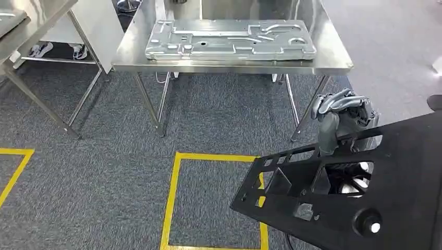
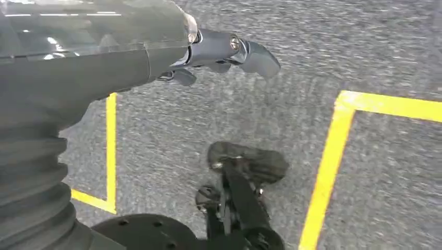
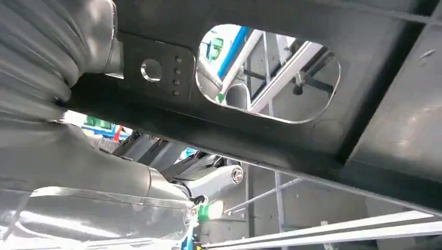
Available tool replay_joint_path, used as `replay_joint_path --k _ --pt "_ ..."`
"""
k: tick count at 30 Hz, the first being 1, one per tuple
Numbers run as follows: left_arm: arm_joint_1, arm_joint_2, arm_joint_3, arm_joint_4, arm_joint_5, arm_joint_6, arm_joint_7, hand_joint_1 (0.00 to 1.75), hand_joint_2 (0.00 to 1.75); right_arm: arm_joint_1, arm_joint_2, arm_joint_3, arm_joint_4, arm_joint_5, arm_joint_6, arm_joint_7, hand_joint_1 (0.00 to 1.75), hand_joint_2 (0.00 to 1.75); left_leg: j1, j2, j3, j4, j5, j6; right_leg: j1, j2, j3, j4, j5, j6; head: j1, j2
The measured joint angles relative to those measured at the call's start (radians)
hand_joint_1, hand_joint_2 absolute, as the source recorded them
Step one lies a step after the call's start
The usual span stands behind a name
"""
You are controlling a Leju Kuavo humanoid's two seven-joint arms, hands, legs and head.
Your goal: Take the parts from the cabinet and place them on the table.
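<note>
Holding the black plate [image 1: 359, 192] in my right hand [image 1: 341, 112], fingers curled over its far edge, I see it tilted low at my right, short of the desk [image 1: 333, 60]. A grey panel [image 1: 229, 39] lies across the desk, near its front edge. Carpet with yellow tape [image 1: 174, 198] lies between. My left hand [image 2: 224, 54] hangs with nothing in it, fingers loosely apart.

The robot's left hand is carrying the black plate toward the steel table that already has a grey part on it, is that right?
Not quite: it's the right hand holding the black plate, as the head view shows. The steel table ahead does already carry a grey part.
</note>
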Motion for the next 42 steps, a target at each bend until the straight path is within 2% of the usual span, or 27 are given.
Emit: replay_joint_path --k 4,6,7,9,10,11,12,14,15,16,17,18,20,22,25,26,27,28,30,31,32,33,36,37,40,41,42 --pt "-0.001 0.000 0.000 0.000 0.000 0.000 -0.003 0.00 1.75 -0.001 0.002 0.000 0.000 -0.001 0.000 0.000 1.75 1.75 -0.008 -0.003 0.010 -0.026 -0.023 0.024 0.003 0.004 0.002 0.005 0.002 0.025 0.000 0.000" --pt "-0.002 0.000 0.000 0.000 0.000 -0.001 -0.005 0.00 1.75 -0.001 0.002 0.000 -0.002 -0.001 0.000 0.000 1.75 1.75 0.000 -0.005 0.037 -0.038 -0.025 0.034 0.001 0.002 -0.002 0.036 -0.011 0.035 0.003 0.000" --pt "-0.003 0.000 0.000 0.000 0.000 -0.001 -0.006 0.00 1.75 -0.006 0.002 0.000 -0.003 -0.001 0.000 0.000 1.75 1.75 0.001 -0.005 0.044 -0.040 -0.029 0.040 0.000 0.000 -0.034 0.091 -0.035 0.039 0.008 0.000" --pt "-0.004 0.000 0.000 0.000 -0.001 -0.001 -0.008 0.00 1.75 -0.002 0.002 0.000 -0.003 -0.001 0.000 0.000 1.75 1.75 0.000 -0.005 0.051 -0.040 -0.039 0.043 -0.006 -0.001 -0.142 0.256 -0.098 0.046 0.007 0.000" --pt "-0.004 0.000 0.000 0.000 -0.001 -0.001 -0.008 0.00 1.75 0.001 0.002 0.000 -0.003 -0.001 0.000 0.000 1.75 1.75 0.000 -0.006 0.055 -0.040 -0.044 0.043 -0.008 -0.001 -0.186 0.312 -0.112 0.050 0.006 0.000" --pt "-0.002 0.000 0.000 0.000 -0.002 -0.001 -0.008 0.00 1.75 0.003 0.002 0.000 -0.003 -0.001 0.000 0.000 1.75 1.75 0.000 -0.006 0.061 -0.040 -0.049 0.042 -0.009 -0.002 -0.210 0.326 -0.101 0.051 0.007 0.000" --pt "-0.002 0.000 0.000 0.000 -0.002 -0.001 -0.008 0.00 1.75 0.003 0.002 0.000 -0.003 -0.001 0.000 0.000 1.75 1.75 0.000 -0.006 0.070 -0.040 -0.056 0.040 -0.010 -0.003 -0.209 0.297 -0.065 0.050 0.006 0.000" --pt "0.000 0.000 0.000 0.000 -0.002 -0.001 -0.009 0.00 1.75 0.003 0.002 0.000 -0.003 -0.001 -0.001 0.000 1.75 1.75 0.000 -0.007 0.097 -0.040 -0.073 0.034 -0.010 -0.005 -0.148 0.120 0.063 0.045 0.007 0.000" --pt "-0.001 0.000 0.000 0.000 -0.002 -0.002 -0.009 0.00 1.75 0.003 0.002 -0.002 -0.003 -0.001 -0.001 0.000 1.75 1.75 0.000 -0.007 0.107 -0.041 -0.082 0.030 -0.008 -0.009 -0.120 0.037 0.112 0.040 0.007 0.000" --pt "-0.002 0.000 0.000 0.000 -0.003 -0.002 -0.009 0.00 1.75 0.003 0.002 -0.003 -0.003 -0.002 -0.001 0.000 1.75 1.75 -0.002 -0.007 0.111 -0.040 -0.087 0.024 -0.002 -0.013 -0.118 0.029 0.071 0.037 0.004 0.000" --pt "-0.004 0.000 0.000 0.000 -0.003 -0.002 -0.010 0.00 1.75 0.002 0.002 -0.003 -0.003 -0.002 -0.001 0.000 1.75 1.75 -0.002 -0.006 0.108 -0.044 -0.091 0.017 0.003 -0.015 -0.118 0.028 0.046 0.027 0.004 0.000" --pt "-0.003 0.001 0.000 0.000 -0.005 -0.002 -0.011 0.00 1.75 0.003 0.002 -0.004 -0.003 -0.002 -0.002 -0.001 1.75 1.75 -0.002 -0.004 0.109 -0.050 -0.097 0.009 0.004 -0.013 -0.115 0.021 0.070 0.018 0.007 0.000" --pt "-0.002 0.001 0.000 0.000 -0.008 -0.002 -0.011 0.00 1.75 0.004 0.002 -0.007 -0.003 -0.003 -0.002 -0.002 1.75 1.75 -0.006 -0.002 0.129 -0.034 -0.093 -0.003 -0.002 -0.008 -0.097 0.017 0.075 0.008 0.002 0.000" --pt "-0.006 0.004 0.000 0.000 -0.010 -0.002 -0.012 0.00 1.75 0.002 0.002 -0.008 -0.007 -0.003 -0.002 -0.003 1.75 1.75 -0.001 -0.003 0.098 0.037 -0.119 -0.006 -0.005 -0.010 -0.079 0.011 0.067 -0.005 0.000 0.000" --pt "-0.004 0.004 0.000 0.000 -0.011 -0.004 -0.012 0.00 1.75 0.008 0.002 -0.008 -0.009 -0.004 -0.002 -0.003 1.75 1.75 0.001 -0.003 -0.039 0.249 -0.214 -0.017 -0.001 -0.009 -0.066 0.012 0.051 -0.013 -0.002 0.000" --pt "-0.002 0.005 0.000 0.000 -0.011 -0.005 -0.012 0.00 1.75 0.011 0.002 -0.008 -0.009 -0.004 -0.002 -0.003 1.75 1.75 0.001 -0.003 -0.071 0.279 -0.222 -0.017 0.001 -0.006 -0.059 0.012 0.044 -0.013 -0.003 0.000" --pt "0.000 0.005 0.000 0.000 -0.011 -0.006 -0.012 0.00 1.75 0.014 0.002 -0.008 -0.009 -0.004 -0.002 -0.003 1.75 1.75 0.001 -0.003 -0.076 0.257 -0.200 -0.016 0.001 -0.004 -0.049 0.012 0.037 -0.012 -0.002 0.000" --pt "0.000 0.005 0.000 0.000 -0.012 -0.006 -0.012 0.00 1.75 0.015 0.002 -0.008 -0.009 -0.004 -0.002 -0.003 1.75 1.75 0.001 -0.003 -0.062 0.199 -0.155 -0.013 0.001 -0.002 -0.038 0.012 0.029 -0.010 -0.003 0.000" --pt "0.001 0.005 0.000 0.000 -0.015 -0.008 -0.012 0.00 1.75 0.015 0.002 -0.008 -0.012 -0.004 -0.002 -0.003 1.75 1.75 0.000 -0.003 -0.008 0.030 -0.030 0.002 0.002 -0.002 -0.013 0.012 0.012 -0.006 -0.003 0.000" --pt "0.002 0.006 0.000 0.000 -0.017 -0.009 -0.011 0.00 1.75 0.015 0.002 -0.008 -0.011 -0.004 -0.002 -0.003 1.75 1.75 -0.007 -0.003 -0.002 -0.003 -0.015 0.007 0.004 -0.002 -0.002 0.013 0.004 0.000 -0.001 0.000" --pt "0.001 0.006 0.000 0.000 -0.019 -0.010 -0.012 0.00 1.75 0.015 0.002 -0.008 -0.011 -0.004 -0.002 -0.003 1.75 1.75 -0.010 -0.004 0.000 -0.009 -0.052 0.011 0.004 0.000 -0.005 0.013 0.000 0.007 -0.001 0.000" --pt "0.001 0.006 0.000 0.000 -0.019 -0.010 -0.012 0.00 1.75 0.016 0.002 -0.008 -0.012 -0.004 -0.002 -0.003 1.75 1.75 -0.011 -0.003 0.005 -0.011 -0.026 0.018 0.003 0.001 -0.005 0.011 -0.005 0.014 -0.001 0.000" --pt "0.001 0.007 0.000 0.000 -0.019 -0.010 -0.012 0.00 1.75 0.017 0.002 -0.010 -0.018 -0.004 -0.004 -0.003 1.75 1.75 -0.003 -0.006 0.024 -0.024 -0.021 0.033 0.001 0.000 -0.005 0.044 -0.007 0.031 -0.002 0.000" --pt "0.000 0.008 0.000 0.000 -0.019 -0.010 -0.012 0.00 1.75 0.015 0.002 -0.012 -0.020 -0.003 -0.005 -0.004 1.75 1.75 -0.003 -0.006 0.030 -0.026 -0.023 0.038 0.001 -0.002 -0.025 0.084 -0.016 0.035 0.003 0.000" --pt "-0.003 0.008 0.000 0.000 -0.019 -0.010 -0.010 0.00 1.75 0.021 0.003 -0.013 -0.019 -0.003 -0.008 -0.005 1.75 1.75 -0.003 -0.007 0.039 -0.026 -0.036 0.045 -0.006 -0.003 -0.161 0.293 -0.107 0.047 0.005 0.000" --pt "-0.002 0.008 0.000 0.000 -0.019 -0.010 -0.010 0.00 1.75 0.022 0.003 -0.013 -0.019 -0.002 -0.008 -0.005 1.75 1.75 -0.003 -0.007 0.043 -0.026 -0.042 0.044 -0.008 -0.003 -0.194 0.330 -0.114 0.052 0.004 0.000" --pt "-0.002 0.008 0.000 0.000 -0.019 -0.010 -0.009 0.00 1.75 0.022 0.003 -0.013 -0.019 -0.001 -0.009 -0.005 1.75 1.75 -0.003 -0.008 0.051 -0.026 -0.048 0.043 -0.010 -0.003 -0.206 0.322 -0.094 0.054 0.005 0.000"
